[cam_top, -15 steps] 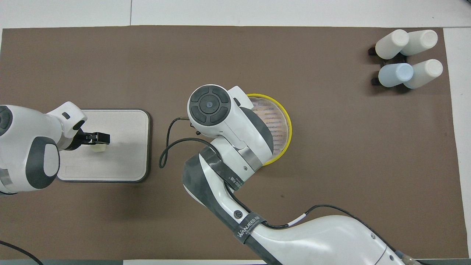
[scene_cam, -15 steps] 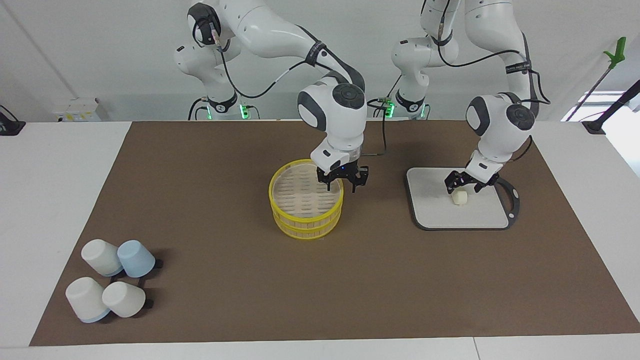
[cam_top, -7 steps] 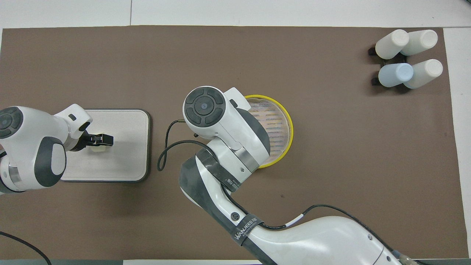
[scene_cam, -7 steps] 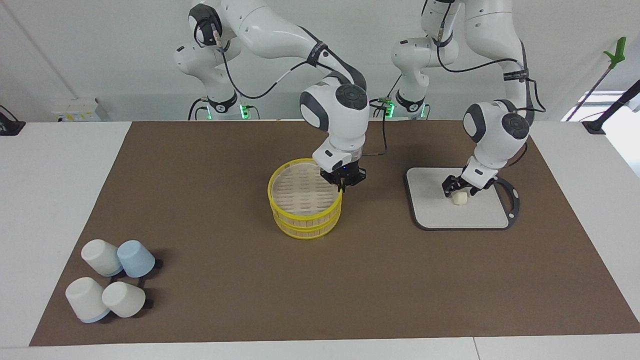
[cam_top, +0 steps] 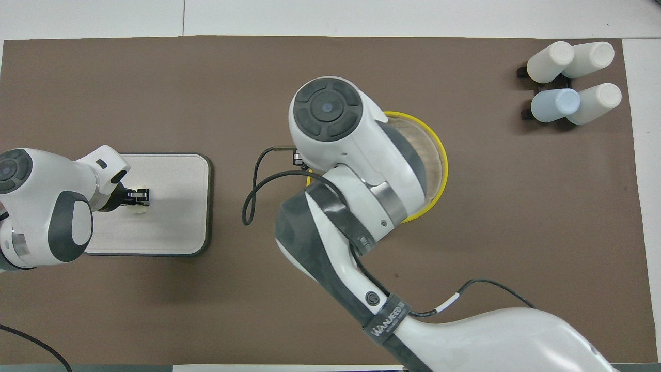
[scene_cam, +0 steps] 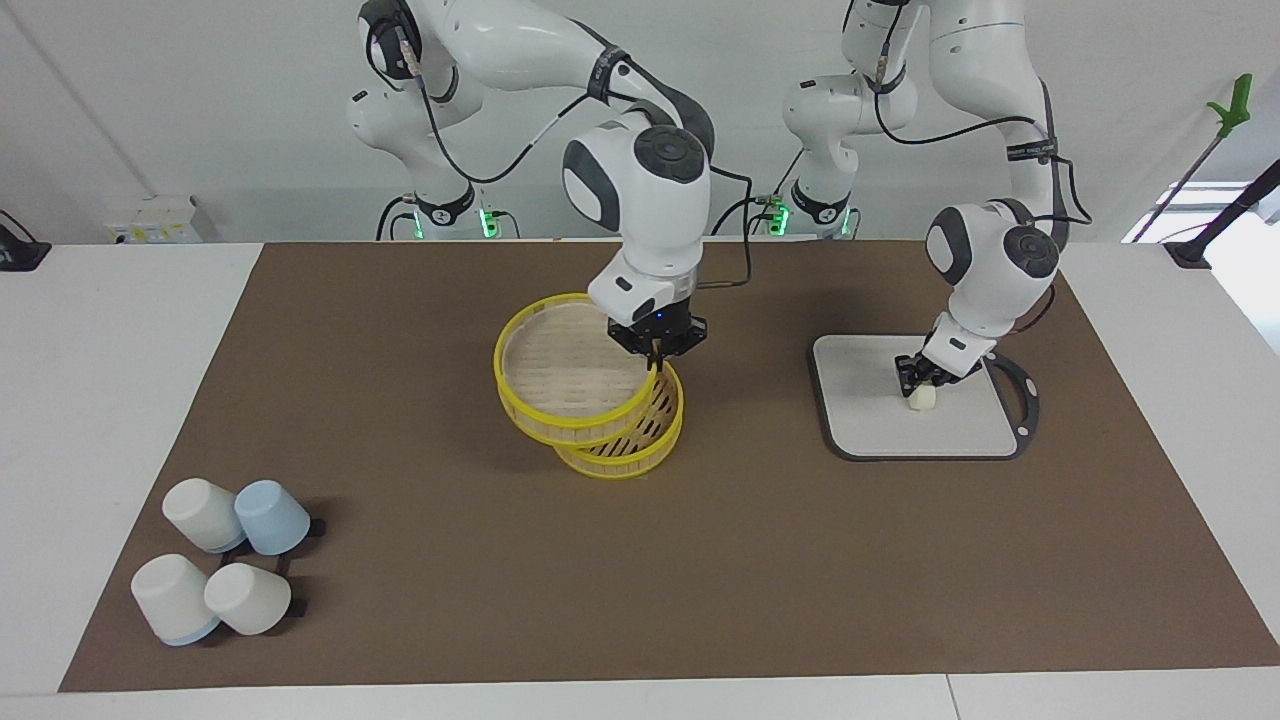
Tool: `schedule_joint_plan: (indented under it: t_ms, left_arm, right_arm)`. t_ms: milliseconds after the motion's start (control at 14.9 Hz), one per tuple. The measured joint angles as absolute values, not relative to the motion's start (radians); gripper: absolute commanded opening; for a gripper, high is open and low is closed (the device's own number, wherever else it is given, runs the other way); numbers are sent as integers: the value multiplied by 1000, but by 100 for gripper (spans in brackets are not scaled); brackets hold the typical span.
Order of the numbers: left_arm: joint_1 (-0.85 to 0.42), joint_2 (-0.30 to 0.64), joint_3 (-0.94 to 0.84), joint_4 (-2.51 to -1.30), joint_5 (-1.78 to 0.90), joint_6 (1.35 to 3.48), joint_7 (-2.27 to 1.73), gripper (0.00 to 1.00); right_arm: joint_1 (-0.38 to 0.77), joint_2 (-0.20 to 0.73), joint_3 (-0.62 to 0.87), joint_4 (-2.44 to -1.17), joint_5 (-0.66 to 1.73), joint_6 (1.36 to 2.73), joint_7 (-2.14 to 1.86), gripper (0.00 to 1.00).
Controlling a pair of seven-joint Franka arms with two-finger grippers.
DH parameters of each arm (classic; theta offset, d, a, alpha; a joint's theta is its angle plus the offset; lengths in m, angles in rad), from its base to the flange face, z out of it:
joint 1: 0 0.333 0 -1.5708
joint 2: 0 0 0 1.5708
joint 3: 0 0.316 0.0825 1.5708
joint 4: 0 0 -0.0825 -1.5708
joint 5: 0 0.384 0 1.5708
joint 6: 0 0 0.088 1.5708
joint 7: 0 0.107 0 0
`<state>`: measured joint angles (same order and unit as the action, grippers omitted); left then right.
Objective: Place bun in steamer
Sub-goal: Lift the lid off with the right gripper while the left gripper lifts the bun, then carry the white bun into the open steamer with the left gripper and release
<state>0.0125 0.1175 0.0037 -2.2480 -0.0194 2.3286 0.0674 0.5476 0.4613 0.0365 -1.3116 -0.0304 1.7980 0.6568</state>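
In the facing view you see the right tool (scene_cam: 655, 350) closed on the yellow rim of the lid (scene_cam: 560, 368), which it holds raised and tilted over the steamer (scene_cam: 630, 440). The left tool (scene_cam: 926, 378) is closed on the bun (scene_cam: 921, 398), which lies on the grey board (scene_cam: 870, 420). In the overhead view you see the left tool (cam_top: 135, 196) pinching the bun (cam_top: 137, 208) on the board (cam_top: 175, 206); the right arm hides its own tool.
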Motion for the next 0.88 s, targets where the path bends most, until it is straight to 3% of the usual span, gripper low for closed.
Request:
schedule_joint_plan:
  t_ms: [404, 875]
  left_arm:
    - [-17, 113, -8, -2084, -21, 2112, -16, 32]
    - [-345, 161, -21, -1747, -84, 1845, -572, 33]
  right_arm:
    - [312, 418, 24, -1312, -31, 1763, 374, 0]
    - [138, 407, 26, -1320, -30, 1763, 219, 0]
